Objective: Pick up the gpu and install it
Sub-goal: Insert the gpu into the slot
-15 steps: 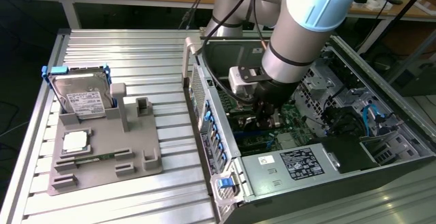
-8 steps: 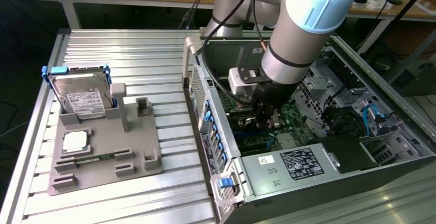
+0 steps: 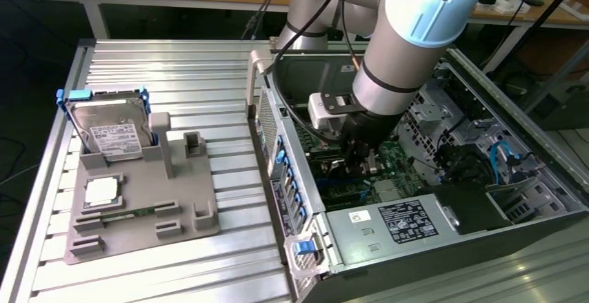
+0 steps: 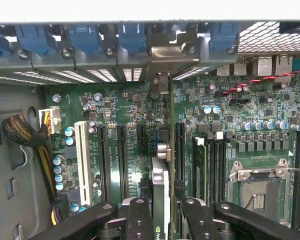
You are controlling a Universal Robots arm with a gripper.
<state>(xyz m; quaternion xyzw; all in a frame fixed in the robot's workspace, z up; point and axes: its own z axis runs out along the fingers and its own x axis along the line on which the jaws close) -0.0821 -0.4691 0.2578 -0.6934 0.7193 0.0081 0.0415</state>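
Here, in the exterior view, the arm reaches down into an open computer case (image 3: 442, 199) on a metal table (image 3: 184, 75); the gripper (image 3: 361, 157) sits low over the motherboard. To the exterior view's left, a grey holder (image 3: 138, 206) carries a hard drive (image 3: 109, 132). In the wrist view, the gripper (image 4: 162, 212) is partly closed, pinching the gpu (image 4: 160, 195) edge-on, upright above the green motherboard (image 4: 125, 115), beside black slots (image 4: 121, 160).

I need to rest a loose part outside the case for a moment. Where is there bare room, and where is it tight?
Bare room: the ribbed metal table beyond the hard drive, and its strip between the grey holder tray and the computer case. Tight: inside the case, where the gripper holds the gpu upright over the motherboard slots.
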